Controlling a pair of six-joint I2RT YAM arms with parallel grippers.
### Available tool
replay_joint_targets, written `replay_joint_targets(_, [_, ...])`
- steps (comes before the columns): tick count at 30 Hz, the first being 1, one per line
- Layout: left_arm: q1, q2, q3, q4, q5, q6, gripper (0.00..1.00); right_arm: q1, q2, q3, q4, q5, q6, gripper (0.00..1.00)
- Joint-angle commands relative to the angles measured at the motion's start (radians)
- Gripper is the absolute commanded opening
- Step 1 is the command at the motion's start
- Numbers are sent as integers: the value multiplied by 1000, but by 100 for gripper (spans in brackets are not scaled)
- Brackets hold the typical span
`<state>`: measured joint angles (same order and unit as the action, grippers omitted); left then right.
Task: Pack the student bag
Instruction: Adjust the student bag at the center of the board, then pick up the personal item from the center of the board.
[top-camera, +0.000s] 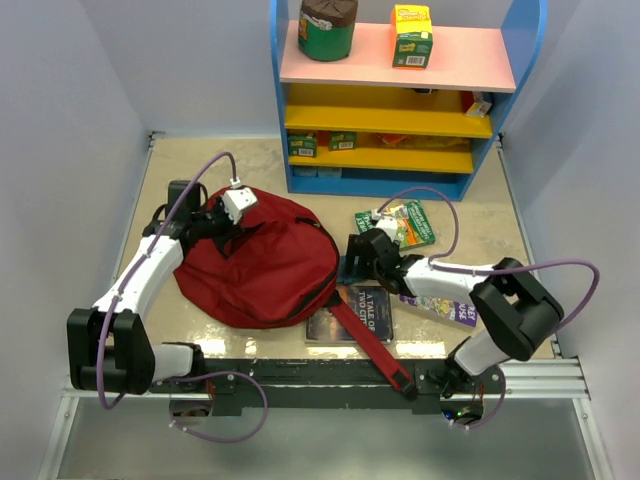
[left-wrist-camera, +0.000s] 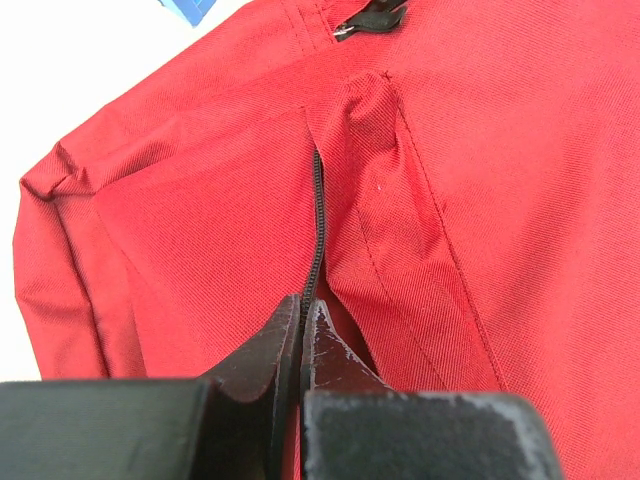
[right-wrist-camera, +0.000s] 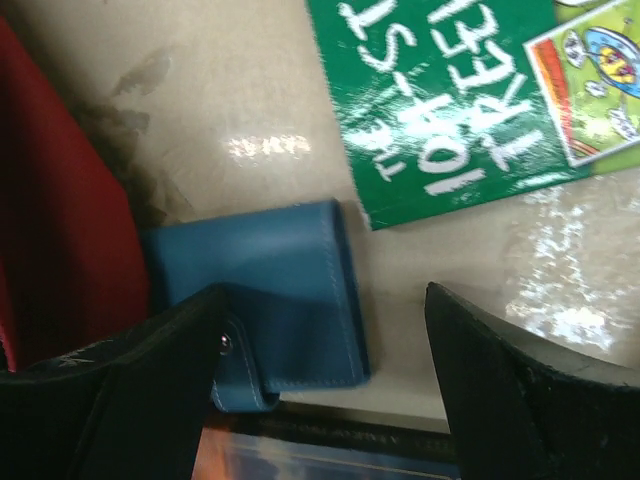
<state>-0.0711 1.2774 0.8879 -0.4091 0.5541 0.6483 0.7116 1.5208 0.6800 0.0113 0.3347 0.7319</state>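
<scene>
Top external view: the student bag (top-camera: 255, 270) lies on the table (top-camera: 480, 215) before my left arm, as a soft red heap, and its strap (top-camera: 370, 345) runs toward the near edge. My left pincer (top-camera: 232, 212) is at its far edge. My right pincer (top-camera: 352, 262) is just beside its right side.

Left wrist view: my left pincer (left-wrist-camera: 302, 335) is pressed together on a fold of the student bag (left-wrist-camera: 480, 200), right at the zipper (left-wrist-camera: 317, 220). I judge the cloth to be light and limp; it will sag, so the seam by the zipper is a good place to hold.

Right wrist view: my right pincer (right-wrist-camera: 325, 300) stands wide apart and holds nothing, over a blue pencil case (right-wrist-camera: 290, 270). The red cloth of the student bag (right-wrist-camera: 50, 220) is at the left, just beside the case. A green book (right-wrist-camera: 450, 100) lies near.
</scene>
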Motion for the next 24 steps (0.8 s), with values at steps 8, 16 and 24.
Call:
replay_joint_targets(8, [13,-3,26,-10,41,11,0,140,185,30,-45,116,124,30])
replay_joint_targets(16, [13,-3,33,-22,38,24,0,154,128,-4,-94,196,161,0])
replay_joint_targets(24, [13,-4,34,4,30,-16,0,155,-290,101,-218,293,66,0])
